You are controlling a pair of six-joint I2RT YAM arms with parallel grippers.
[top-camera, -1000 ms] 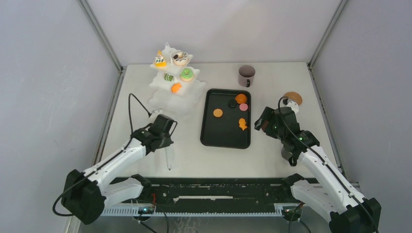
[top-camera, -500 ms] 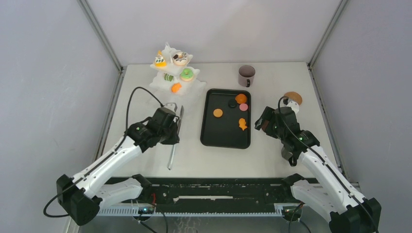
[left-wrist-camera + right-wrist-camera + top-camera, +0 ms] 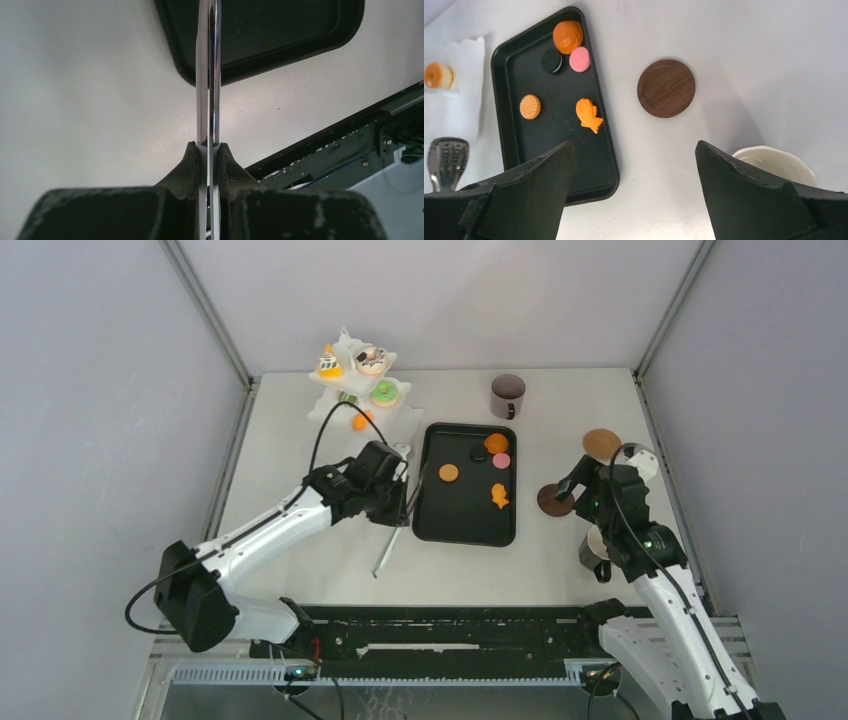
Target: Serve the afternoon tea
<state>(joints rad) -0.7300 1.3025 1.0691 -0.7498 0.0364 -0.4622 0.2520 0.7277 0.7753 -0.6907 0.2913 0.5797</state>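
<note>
pastries on the black tray lie just past the tongs squeezed flat in the left pincer, so let them spread before straddling one; the right pincer gapes empty.

A robotics lab test cell: a white tabletop boxed in by plain grey panels on aluminium posts. A cabled left arm and right arm are bolted to a black rail along its near edge, with toy pastries as props.

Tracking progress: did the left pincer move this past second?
Yes: the left pincer, shut on the tongs, moved right, up to the black tray's left edge.
</note>
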